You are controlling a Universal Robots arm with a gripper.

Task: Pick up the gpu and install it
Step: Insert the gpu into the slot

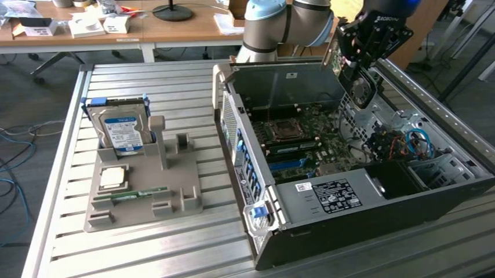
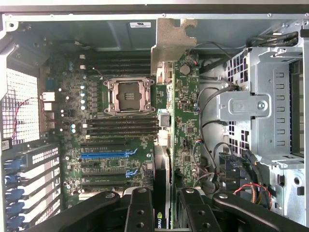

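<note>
Gripper (image 2: 166, 205) status: clenched on the gpu (image 2: 186, 121), which it grasps edge-on with the silver bracket (image 2: 171, 41) at the card's far end. The card hangs over the open computer case (image 1: 332, 231), near the case's far corner at the exterior view's right, above the motherboard (image 2: 120, 145) and not seated in a slot. The case occupies the worktop (image 1: 155, 249) toward the exterior view's right edge. Beside it, toward the exterior view's left edge, a gray holder (image 1: 182, 200) carries an upright hard drive (image 1: 124, 130) and a memory stick (image 1: 131, 195).

One end of the gpu (image 2: 186, 121) behind the pincer (image 2: 166, 209)
</note>
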